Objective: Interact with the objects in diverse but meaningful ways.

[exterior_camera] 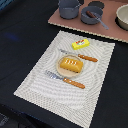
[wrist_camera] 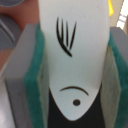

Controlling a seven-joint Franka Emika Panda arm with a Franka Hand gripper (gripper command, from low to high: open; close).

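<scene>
In the wrist view my gripper (wrist_camera: 70,75) is shut on a white toy fish with dark markings, squeezed between two grey fingers (wrist_camera: 20,75) with teal pads. The gripper does not appear in the exterior view. There an orange bread loaf (exterior_camera: 70,64) lies on a tan plate (exterior_camera: 61,71) in the middle of a striped placemat (exterior_camera: 40,85). Orange-handled cutlery lies on either side of the plate: a fork (exterior_camera: 65,80) nearer the camera, a knife (exterior_camera: 80,56) farther away. A yellow box (exterior_camera: 80,44) sits behind them. A small grey pan (exterior_camera: 91,16) holds a brown sausage (exterior_camera: 92,13).
A brown board (exterior_camera: 62,21) at the back carries the pan, a grey pot (exterior_camera: 68,8) and a pale bowl (exterior_camera: 123,16) at the exterior view's right. The table around the placemat is dark. A grey round object (wrist_camera: 7,30) shows beside my fingers in the wrist view.
</scene>
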